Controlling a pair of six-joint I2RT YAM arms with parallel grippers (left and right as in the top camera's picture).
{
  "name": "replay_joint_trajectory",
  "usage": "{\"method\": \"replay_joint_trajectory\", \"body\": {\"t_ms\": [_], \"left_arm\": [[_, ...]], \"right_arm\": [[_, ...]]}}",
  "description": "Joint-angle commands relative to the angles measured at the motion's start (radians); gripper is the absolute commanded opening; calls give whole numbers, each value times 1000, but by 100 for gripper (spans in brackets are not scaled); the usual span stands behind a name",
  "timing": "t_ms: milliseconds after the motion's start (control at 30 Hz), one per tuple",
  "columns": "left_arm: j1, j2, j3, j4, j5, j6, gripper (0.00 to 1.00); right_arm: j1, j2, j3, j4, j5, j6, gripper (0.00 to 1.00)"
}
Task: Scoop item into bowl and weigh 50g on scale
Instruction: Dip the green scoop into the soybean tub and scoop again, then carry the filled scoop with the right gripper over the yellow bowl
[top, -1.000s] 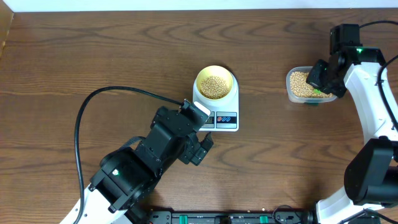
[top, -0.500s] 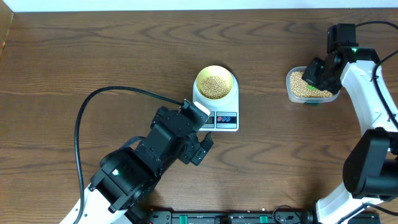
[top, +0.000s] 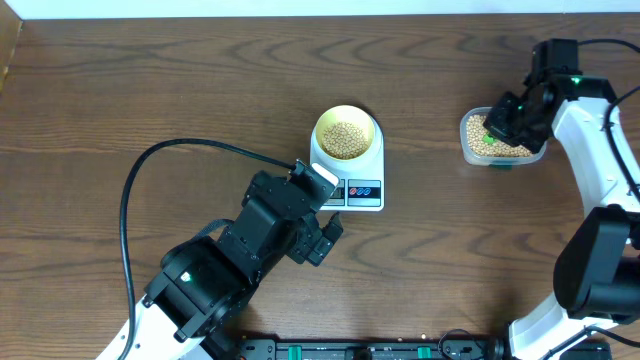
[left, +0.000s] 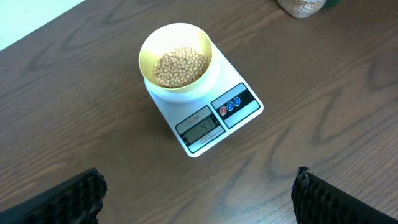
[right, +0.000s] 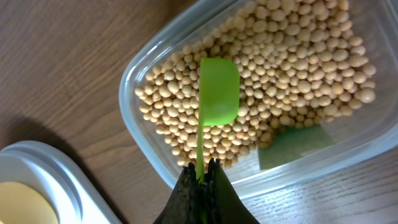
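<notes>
A pale yellow bowl (top: 347, 133) holding tan beans (left: 180, 66) sits on the white scale (top: 362, 192), whose display (left: 201, 129) shows digits I cannot read surely. A clear plastic tub (top: 472, 150) of beans (right: 292, 56) stands at the right. My right gripper (right: 202, 176) is shut on the handle of a green scoop (right: 219, 90), whose head hangs upside down over the tub's beans. In the overhead view the right gripper (top: 505, 125) is over the tub. My left gripper (left: 199, 199) is open and empty, on the near side of the scale above bare table.
A black cable (top: 160, 160) loops across the table at the left. The wooden table (top: 150, 80) extends to a white edge at the back. A green patch (right: 295, 144) shows at the tub's bottom.
My right gripper has shifted slightly left and forward over the tub with the scoop. The left arm, bowl and scale have not moved.
</notes>
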Motion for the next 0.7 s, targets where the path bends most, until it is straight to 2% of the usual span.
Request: {"method": "replay_joint_trajectory", "body": {"t_ms": [0, 267, 467, 667], "left_arm": [[4, -5, 30, 1, -13, 14, 98], [4, -5, 30, 1, -13, 14, 98], [4, -5, 30, 1, -13, 14, 98], [4, -5, 30, 1, -13, 14, 98]], "right_arm": [[-50, 9, -8, -8, -67, -21, 1], [-180, 9, -9, -12, -265, -179, 1], [-306, 9, -27, -45, -525, -357, 1], [-401, 9, -105, -40, -721, -466, 1]]}}
